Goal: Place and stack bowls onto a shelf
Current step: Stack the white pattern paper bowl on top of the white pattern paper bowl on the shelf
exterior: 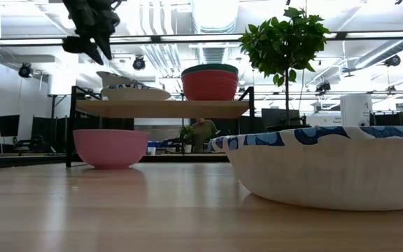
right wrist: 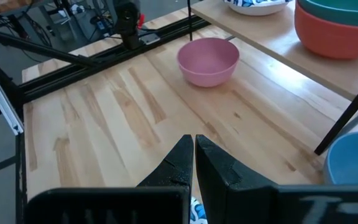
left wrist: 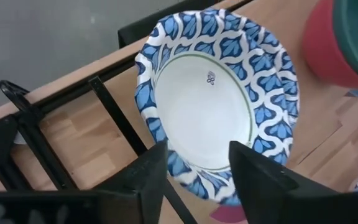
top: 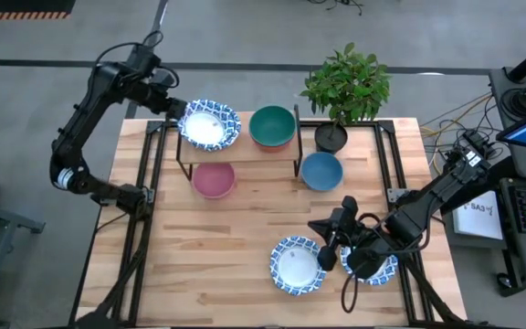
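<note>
Overhead, left end effector (left wrist: 194,171) spread above scalloped patterned bowl (top: 209,125), right end effector (right wrist: 194,155) closed.

High view looks straight down; low view sits level, close behind a patterned bowl (exterior: 334,168); both share the shelf (top: 245,146).

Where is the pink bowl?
In the high view, the pink bowl sits on the table under the shelf's left half, below the patterned bowl.
</note>
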Robot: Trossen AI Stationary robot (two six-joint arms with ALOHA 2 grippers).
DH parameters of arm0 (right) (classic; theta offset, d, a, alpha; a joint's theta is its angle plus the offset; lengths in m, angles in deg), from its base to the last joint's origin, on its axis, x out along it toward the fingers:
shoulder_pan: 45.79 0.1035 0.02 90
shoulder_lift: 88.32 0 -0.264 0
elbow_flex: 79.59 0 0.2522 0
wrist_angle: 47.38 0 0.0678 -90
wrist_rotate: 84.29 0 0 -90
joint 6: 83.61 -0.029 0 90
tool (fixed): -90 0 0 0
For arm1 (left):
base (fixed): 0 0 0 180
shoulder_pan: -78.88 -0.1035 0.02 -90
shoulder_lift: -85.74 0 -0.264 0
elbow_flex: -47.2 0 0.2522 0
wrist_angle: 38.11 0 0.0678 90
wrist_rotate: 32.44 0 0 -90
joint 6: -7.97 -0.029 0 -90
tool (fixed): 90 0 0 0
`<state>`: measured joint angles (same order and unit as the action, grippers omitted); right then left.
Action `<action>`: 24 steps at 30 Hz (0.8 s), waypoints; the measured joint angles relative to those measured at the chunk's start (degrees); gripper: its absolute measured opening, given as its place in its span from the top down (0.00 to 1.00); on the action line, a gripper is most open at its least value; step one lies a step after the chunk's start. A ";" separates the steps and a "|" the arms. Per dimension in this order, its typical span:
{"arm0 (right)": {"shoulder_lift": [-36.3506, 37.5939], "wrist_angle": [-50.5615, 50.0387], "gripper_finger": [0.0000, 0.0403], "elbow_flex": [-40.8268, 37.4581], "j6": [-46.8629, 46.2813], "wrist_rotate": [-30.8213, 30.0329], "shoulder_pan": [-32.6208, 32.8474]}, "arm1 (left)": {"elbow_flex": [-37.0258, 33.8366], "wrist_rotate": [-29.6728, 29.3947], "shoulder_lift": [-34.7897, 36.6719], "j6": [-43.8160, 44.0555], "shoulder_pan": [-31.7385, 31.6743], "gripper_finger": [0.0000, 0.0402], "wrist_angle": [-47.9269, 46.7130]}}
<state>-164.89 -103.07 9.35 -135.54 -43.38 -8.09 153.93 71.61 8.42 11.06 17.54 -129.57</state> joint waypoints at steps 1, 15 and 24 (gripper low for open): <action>0.11 -0.04 0.98 0.00 0.01 0.01 -0.06 | 0.00 0.01 0.58 0.02 0.00 0.65 0.02; 1.27 -1.84 0.98 0.02 0.94 -0.01 -1.01 | -7.61 -1.67 3.14 1.77 0.00 0.97 2.20; 1.25 -2.14 0.98 0.02 0.31 -0.01 -0.99 | -15.45 -1.61 3.08 4.10 0.00 1.00 7.14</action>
<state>-163.65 -105.21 9.37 -135.23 -43.39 -9.08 138.48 70.01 11.50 15.16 17.54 -122.44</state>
